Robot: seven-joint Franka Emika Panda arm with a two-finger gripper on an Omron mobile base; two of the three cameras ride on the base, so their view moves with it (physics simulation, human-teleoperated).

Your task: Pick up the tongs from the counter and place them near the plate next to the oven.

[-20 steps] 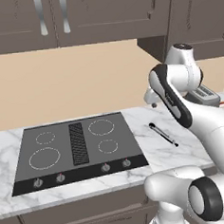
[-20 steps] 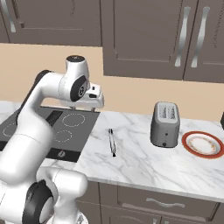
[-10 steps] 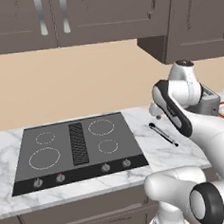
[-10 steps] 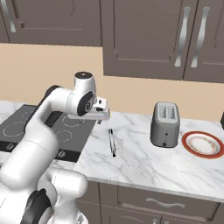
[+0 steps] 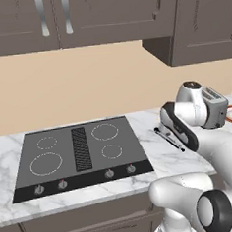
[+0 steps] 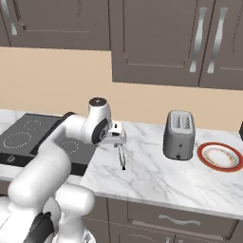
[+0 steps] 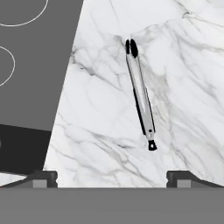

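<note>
On the white marble counter [image 6: 156,171], just right of the dark glass cooktop [image 5: 81,152], the tongs [image 7: 140,93] lie flat and free, a slim silvery tool with dark ends. Seen from the hand camera they run lengthwise up the frame, slightly slanted, with the paired dark tips at the far end and a small dark tab at the near end. Their whole length rests on bare stone, near the cooktop's edge but apart from it.

From the right base camera the gripper [image 6: 121,148] hangs above the tongs [image 6: 122,160], pointed down at the counter. Its two dark fingertips [image 7: 43,178] sit far out toward the two lower corners of the hand view, so the jaws are spread wide with nothing between them. They look clear of the tongs, though how high they hang is hard to judge from these angles.

From the left base camera the tongs [image 5: 169,139] show as a thin dark line beside the arm's forearm, partly covered by it.

Farther right on the counter stands a grey two-slot toaster [image 6: 179,135], and beyond it lies the plate [image 6: 219,157], round with a red-orange rim and a pale centre, well apart from the tongs. Dark brown wall cabinets [image 6: 161,38] hang above a beige wall.
</note>
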